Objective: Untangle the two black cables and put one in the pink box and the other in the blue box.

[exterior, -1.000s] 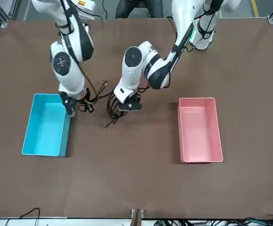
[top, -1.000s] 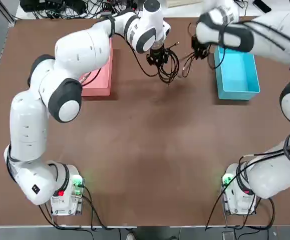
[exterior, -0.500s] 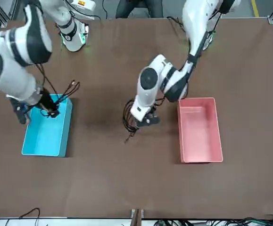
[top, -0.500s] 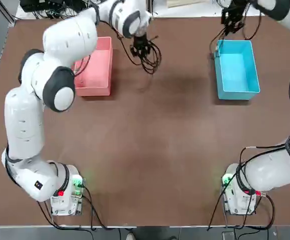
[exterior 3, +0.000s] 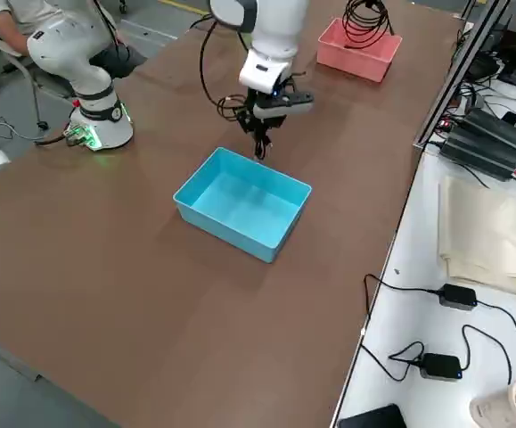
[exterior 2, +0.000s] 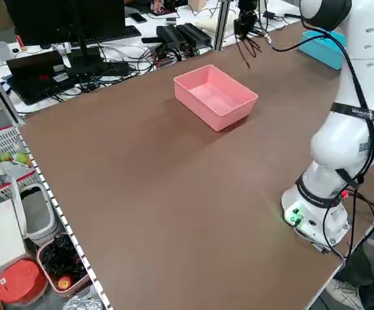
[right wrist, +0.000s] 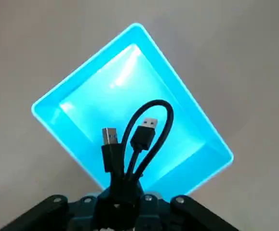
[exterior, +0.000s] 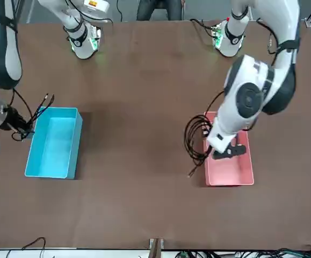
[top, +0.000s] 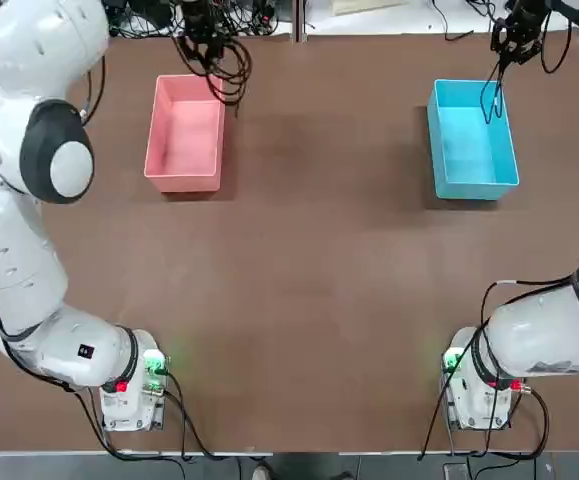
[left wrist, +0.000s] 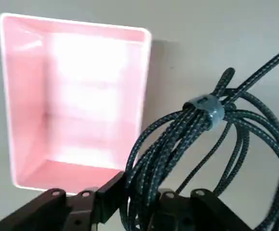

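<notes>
Braided fabric-like cable [left wrist: 170, 139]; glossy plastic pink box [left wrist: 81, 96]; smooth matt table [top: 299, 300].

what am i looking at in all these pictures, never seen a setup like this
Two white robot arms share a brown table. One picture looks straight down, one faces the robot from across the table, two look down from its sides, and two come from cameras on the wrists.

On the table stand two open boxes, a pink box on the robot's left and a blue box on its right.

Each arm ends in a two-fingered gripper. The left gripper, at the pink box, is closed on a coiled black cable. The right gripper, at the blue box, pinches another cable with metal plugs showing.
</notes>
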You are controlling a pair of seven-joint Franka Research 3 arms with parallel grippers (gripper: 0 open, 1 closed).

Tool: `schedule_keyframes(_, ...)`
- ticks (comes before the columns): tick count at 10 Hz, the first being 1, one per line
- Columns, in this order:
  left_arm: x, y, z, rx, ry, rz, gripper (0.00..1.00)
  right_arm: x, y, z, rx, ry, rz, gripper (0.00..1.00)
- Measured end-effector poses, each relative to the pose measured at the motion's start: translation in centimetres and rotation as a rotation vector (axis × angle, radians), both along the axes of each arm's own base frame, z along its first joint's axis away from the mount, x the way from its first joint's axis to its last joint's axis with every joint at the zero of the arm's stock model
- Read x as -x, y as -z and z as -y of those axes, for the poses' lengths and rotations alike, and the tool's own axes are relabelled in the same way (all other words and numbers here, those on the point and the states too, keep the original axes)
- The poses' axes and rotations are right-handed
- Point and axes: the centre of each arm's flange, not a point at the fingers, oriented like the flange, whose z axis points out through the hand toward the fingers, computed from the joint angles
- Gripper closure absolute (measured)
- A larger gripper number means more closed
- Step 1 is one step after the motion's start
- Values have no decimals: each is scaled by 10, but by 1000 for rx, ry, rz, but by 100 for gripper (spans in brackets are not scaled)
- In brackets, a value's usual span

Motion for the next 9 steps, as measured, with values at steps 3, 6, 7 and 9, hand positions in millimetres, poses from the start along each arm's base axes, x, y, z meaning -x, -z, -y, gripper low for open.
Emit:
schedule_keyframes(3, -18, 38, -110, 22, 54, -20, 89, -31, 84, 2, 28, -70, 24, 92)
schedule_keyframes(6, -7, 95, -126, 34, 58, 2, 87, -41, 137, -1, 27, -100, 18, 92)
schedule_keyframes(7, -1, 113, -118, 21, 85, 20, 86, -39, 143, -1, 25, -104, 5, 92)
schedule_keyframes(9, 9, 138, -115, 3, 113, 45, 70, -31, 156, -2, 19, -110, -22, 92)
